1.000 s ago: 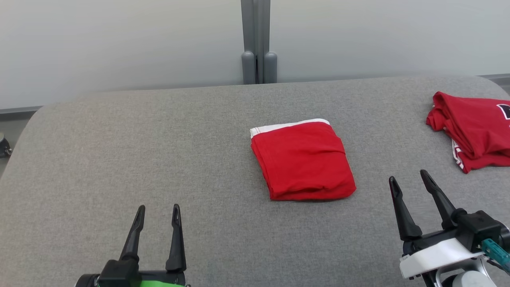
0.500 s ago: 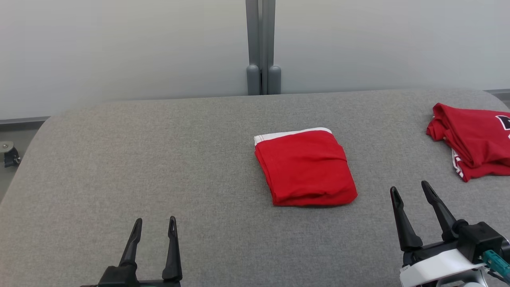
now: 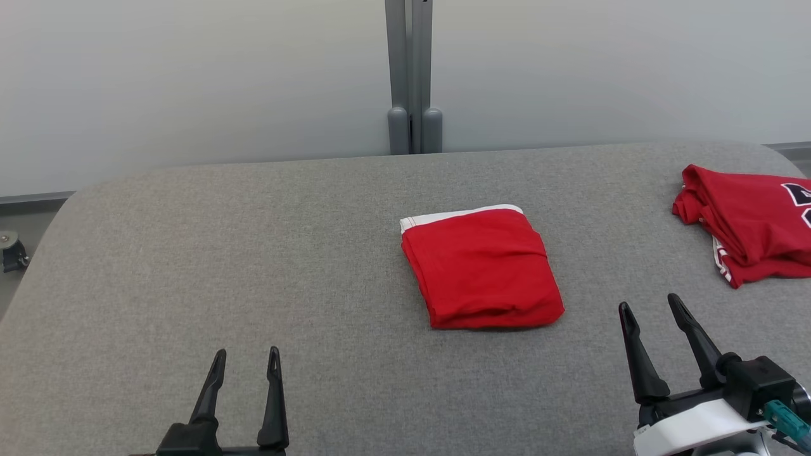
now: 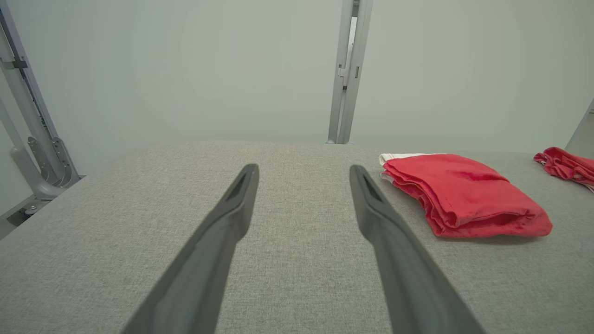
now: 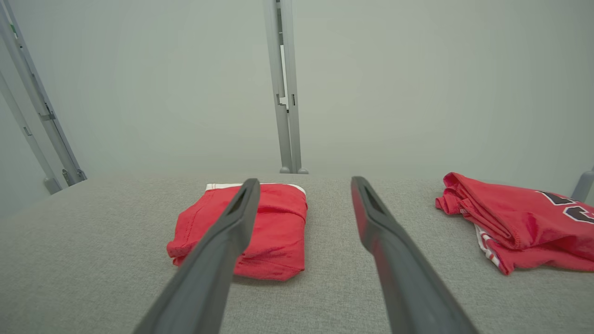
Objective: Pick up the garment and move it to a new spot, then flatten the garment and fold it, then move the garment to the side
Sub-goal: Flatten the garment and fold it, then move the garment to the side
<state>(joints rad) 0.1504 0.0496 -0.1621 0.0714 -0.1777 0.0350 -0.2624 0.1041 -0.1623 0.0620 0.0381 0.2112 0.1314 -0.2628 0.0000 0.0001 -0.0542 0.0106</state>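
A red garment [image 3: 481,266] with a white band along its far edge lies folded into a neat rectangle at the middle of the grey padded table [image 3: 253,253]. It also shows in the left wrist view [image 4: 464,195] and the right wrist view [image 5: 278,232]. My left gripper [image 3: 247,350] hovers open near the front edge, well to the garment's left, with nothing between its fingers [image 4: 304,167]. My right gripper [image 3: 649,301] stands open and empty near the front right, just right of the garment's near corner [image 5: 304,180].
A second red garment [image 3: 747,221] with black print and white-striped trim lies loosely folded at the table's right edge [image 5: 515,222]. A grey post [image 3: 410,76] stands against the pale wall behind the table. A caster [image 3: 9,250] sits on the floor at the left.
The whole head picture has shifted down a little, so the camera has moved. Both grippers sit slightly lower in view and stay open. The garments lie as before.
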